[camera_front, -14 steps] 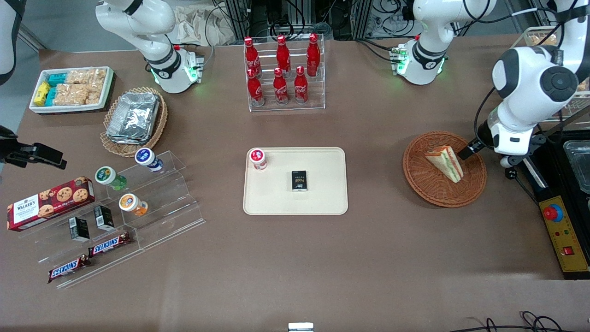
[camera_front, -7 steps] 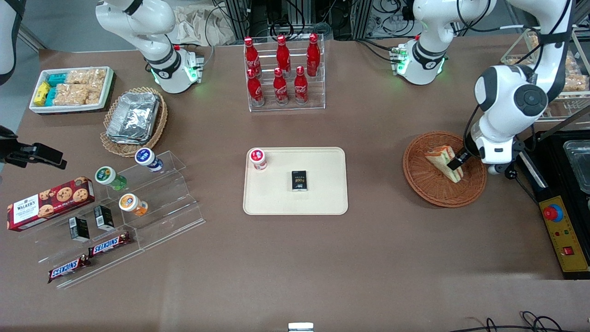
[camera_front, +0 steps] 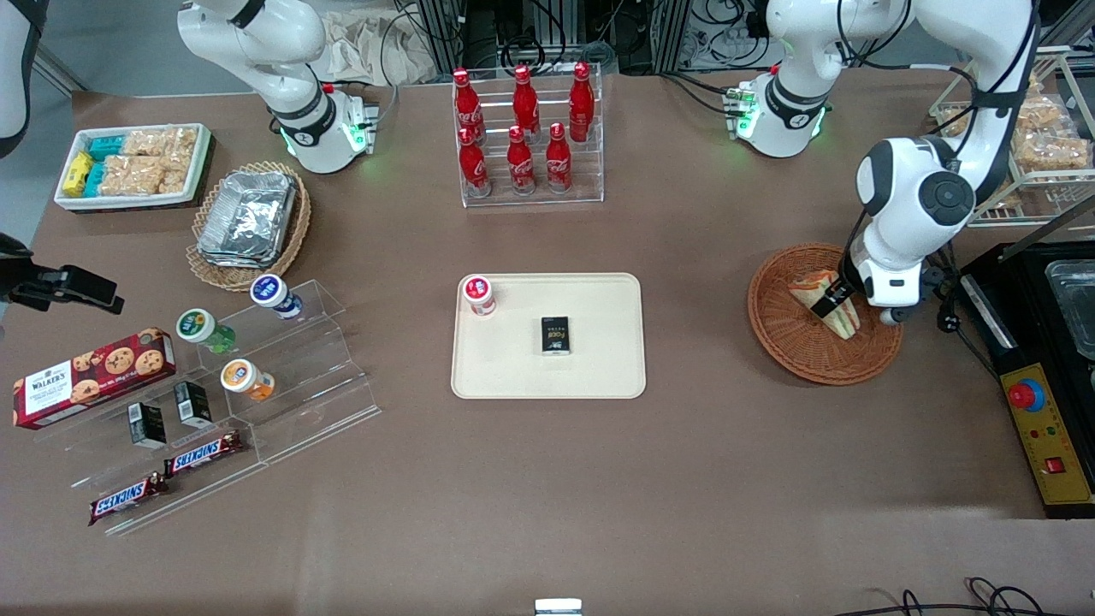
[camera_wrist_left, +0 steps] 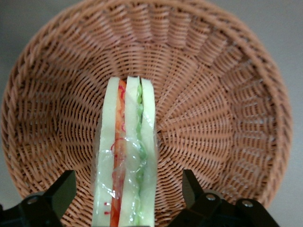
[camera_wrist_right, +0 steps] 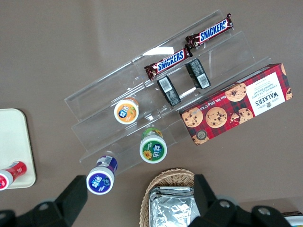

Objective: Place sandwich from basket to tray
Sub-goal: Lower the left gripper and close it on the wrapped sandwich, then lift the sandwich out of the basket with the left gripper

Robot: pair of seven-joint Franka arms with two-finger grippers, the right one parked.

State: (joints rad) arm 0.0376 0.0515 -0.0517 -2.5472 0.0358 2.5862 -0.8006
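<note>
- The pincer hangs wide, its 2 fingers flanking the triangular pale-bread sandwich untouched.
- The sandwich stands on edge in the round reddish-brown wicker basket.

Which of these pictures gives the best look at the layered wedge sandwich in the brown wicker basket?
The left wrist view: the pale-bread wedge sandwich shows its red and green layers edge-on, between the open hand's fingers, in the round reddish-brown wicker basket. The front view shows it small, partly covered by the arm. The right wrist view misses it.
</note>
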